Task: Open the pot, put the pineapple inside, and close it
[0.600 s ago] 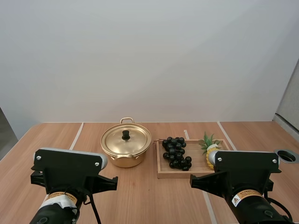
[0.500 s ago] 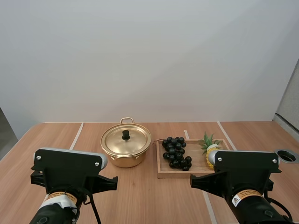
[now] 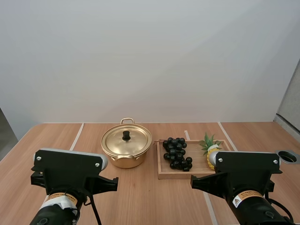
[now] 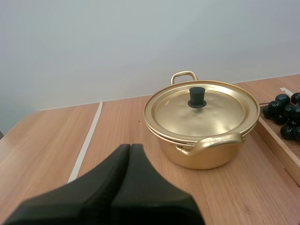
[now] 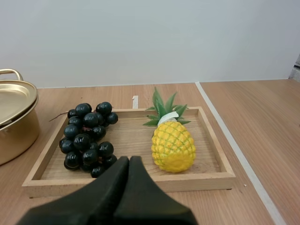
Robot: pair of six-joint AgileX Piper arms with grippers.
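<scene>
Nothing moved in the last half second; task not yet begun.

High view: unchanged from the earlier pictures. Round golden metal pot (image 3: 126,149) lidded on the wooden counter (image 3: 140,197); small yellow pineapple (image 3: 210,149) in the shallow wooden tray (image 3: 178,176), beside a bunch of black grapes (image 3: 176,153).
Left wrist view: left claw (image 4: 130,151) pressed shut, empty, short of the pot; black lid knob (image 4: 197,97) untouched.
Right wrist view: right claw (image 5: 129,162) closed on nothing, near the tray's front rim, pineapple just beyond.
Lid-off step probably next.

Gold pot (image 4: 206,158), upright, ahead and right of the left gripper (image 4: 129,147), lid (image 4: 220,111) seated flat, black knob up, yellow pineapple (image 5: 173,146) lying down, green crown pointing away, just ahead-right of the right gripper (image 5: 129,159)
</scene>
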